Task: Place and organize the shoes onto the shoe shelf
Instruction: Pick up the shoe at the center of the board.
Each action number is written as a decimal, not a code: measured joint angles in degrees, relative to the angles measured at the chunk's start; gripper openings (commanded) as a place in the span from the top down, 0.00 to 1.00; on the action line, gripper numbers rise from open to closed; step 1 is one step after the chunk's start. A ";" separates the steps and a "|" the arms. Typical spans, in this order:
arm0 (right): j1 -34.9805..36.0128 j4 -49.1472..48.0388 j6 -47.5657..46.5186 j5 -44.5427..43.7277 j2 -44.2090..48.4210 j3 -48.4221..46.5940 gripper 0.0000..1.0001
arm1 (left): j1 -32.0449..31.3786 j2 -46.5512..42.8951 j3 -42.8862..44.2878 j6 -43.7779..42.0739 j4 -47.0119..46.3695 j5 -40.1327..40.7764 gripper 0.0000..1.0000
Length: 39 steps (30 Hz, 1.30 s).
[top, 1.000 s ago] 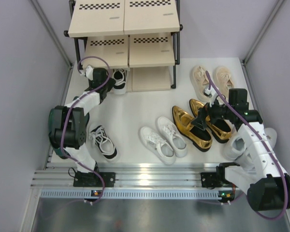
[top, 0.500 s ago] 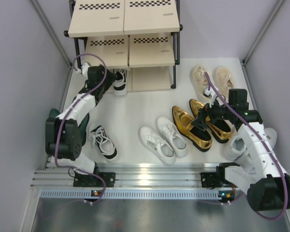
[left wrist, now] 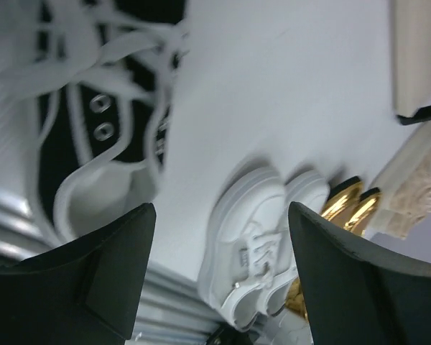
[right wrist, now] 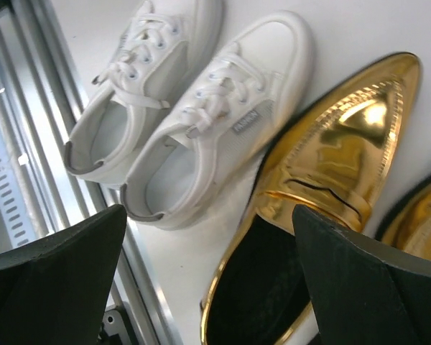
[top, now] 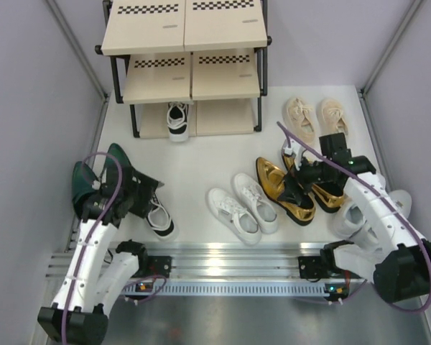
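Before the shoe shelf [top: 183,29]: two gold loafers [top: 294,188], two white lace-ups [top: 243,205]. Left gripper [left wrist: 220,212], spread, overhangs one black-and-white sneaker [top: 154,214]; right gripper [right wrist: 208,212], spread, one loafer.

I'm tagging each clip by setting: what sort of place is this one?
Probably a robot lab cell, not a home: plain grey walls box in a white table, the left arm and right arm sit on an aluminium rail, and the shoe shelf and loose shoes look staged.
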<state>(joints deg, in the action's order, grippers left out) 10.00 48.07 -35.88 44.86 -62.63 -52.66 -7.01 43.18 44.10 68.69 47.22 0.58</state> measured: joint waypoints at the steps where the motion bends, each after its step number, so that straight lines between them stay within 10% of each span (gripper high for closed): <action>1: 1.88 -0.04 -0.11 -0.07 -0.72 0.00 0.00 | -0.04 -1.14 -0.72 1.36 4.28 -0.50 0.20; 11: 9.55 -1.03 0.63 0.07 -6.47 -0.79 0.01 | -0.59 11.65 2.82 3.52 20.39 -1.36 0.25; 18: 9.77 -1.70 1.46 0.26 -5.46 -1.09 0.01 | -1.42 18.12 1.79 0.90 16.94 -0.26 0.47; 22: 9.88 -1.81 1.64 0.28 -4.59 -1.09 0.01 | -2.54 20.06 1.73 -1.97 12.87 0.33 1.00; 32: 11.58 -2.16 4.76 2.05 -4.61 -2.01 0.00 | -10.05 10.45 0.63 -20.85 -1.01 -7.17 1.00; 39: 12.09 -13.14 27.63 4.26 -7.74 -6.58 0.01 | -26.27 8.50 6.05 -26.47 -11.87 -11.43 1.00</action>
<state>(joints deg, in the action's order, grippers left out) 22.09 34.94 -8.25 49.12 -70.37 -59.24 -33.28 51.68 50.15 42.22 35.35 -10.85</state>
